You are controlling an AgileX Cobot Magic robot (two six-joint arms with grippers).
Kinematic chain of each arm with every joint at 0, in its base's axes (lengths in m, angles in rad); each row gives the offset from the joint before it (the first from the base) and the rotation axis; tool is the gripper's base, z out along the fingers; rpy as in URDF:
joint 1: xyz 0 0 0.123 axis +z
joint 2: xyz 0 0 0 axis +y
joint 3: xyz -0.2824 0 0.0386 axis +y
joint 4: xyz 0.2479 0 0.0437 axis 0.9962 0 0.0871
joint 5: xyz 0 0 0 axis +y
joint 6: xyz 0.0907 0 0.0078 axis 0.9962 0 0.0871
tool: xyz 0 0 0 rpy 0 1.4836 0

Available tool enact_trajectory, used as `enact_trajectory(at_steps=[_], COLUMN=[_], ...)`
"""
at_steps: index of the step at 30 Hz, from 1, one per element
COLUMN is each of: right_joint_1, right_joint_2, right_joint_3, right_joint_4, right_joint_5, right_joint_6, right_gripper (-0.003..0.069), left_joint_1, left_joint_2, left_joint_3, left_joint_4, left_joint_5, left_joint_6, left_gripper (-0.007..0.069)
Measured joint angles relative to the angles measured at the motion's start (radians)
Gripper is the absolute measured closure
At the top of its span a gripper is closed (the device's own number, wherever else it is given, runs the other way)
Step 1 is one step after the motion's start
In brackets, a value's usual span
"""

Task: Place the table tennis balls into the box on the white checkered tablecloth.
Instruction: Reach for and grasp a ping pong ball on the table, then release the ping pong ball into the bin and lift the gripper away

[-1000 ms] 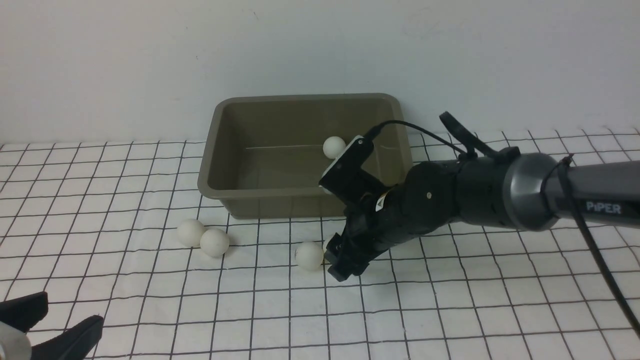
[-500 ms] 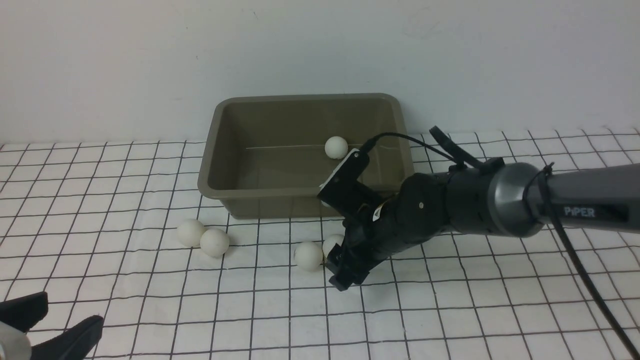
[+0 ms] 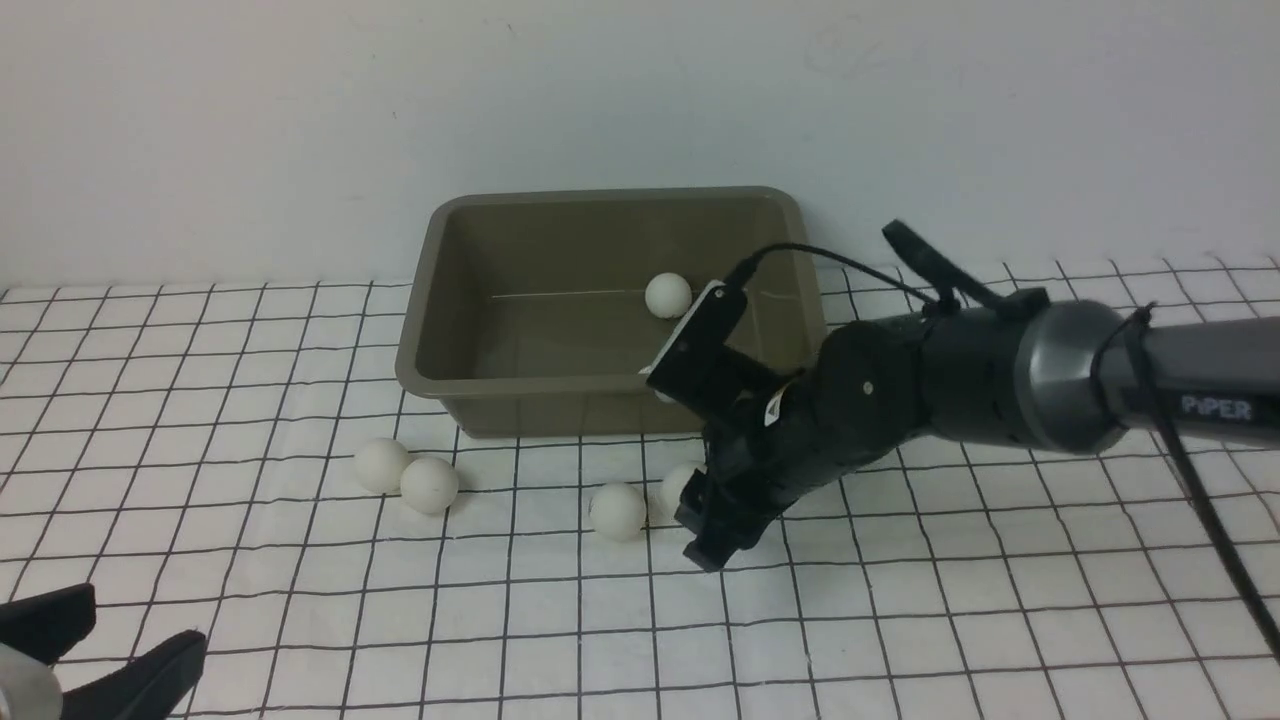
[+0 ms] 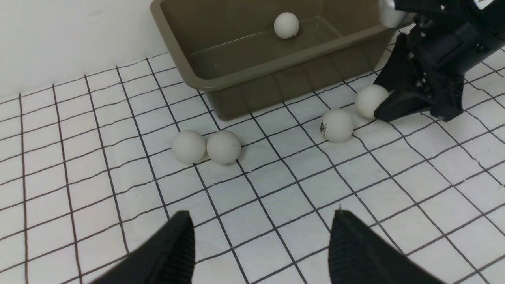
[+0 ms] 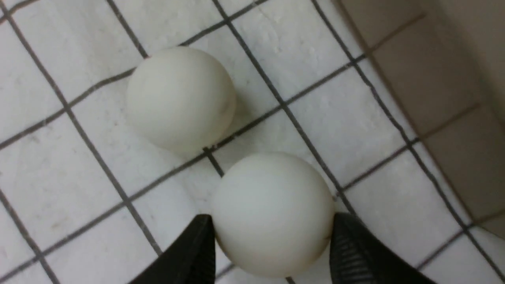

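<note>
Table tennis balls (image 3: 381, 465) lie on the white checkered tablecloth (image 3: 900, 620) before the box (image 3: 520, 400) — a touching pair (image 3: 429, 485) at left, a loose ball (image 3: 617, 511) just beside the gripped ball (image 4: 369, 100). Right gripper (image 5: 272, 225), wider a second ago, now pinches that ball on the cloth. Left gripper (image 4: 260, 244) hangs wide, empty. One ball (image 3: 668, 295) sits inside the box.
</note>
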Motion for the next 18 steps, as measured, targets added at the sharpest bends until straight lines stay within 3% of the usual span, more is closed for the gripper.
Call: enact_trajectory(at_steps=[10,18], right_joint_1=[-0.074,-0.074], right_joint_2=[-0.198,-0.206], right_joint_3=[0.000,-0.072], right_joint_4=[-0.074,0.081], right_joint_5=[0.174,-0.033], right_joint_6=[0.022,-0.134], right_gripper=[0.0320,0.0320], left_joint_1=[0.000,0.000], left_joint_2=[0.000,0.000], left_joint_3=[0.000,0.000], left_joint_4=[0.000,-0.002], left_joint_5=[0.000,0.000], left_joint_6=[0.000,0.000], left_gripper=[0.0209,0.0209])
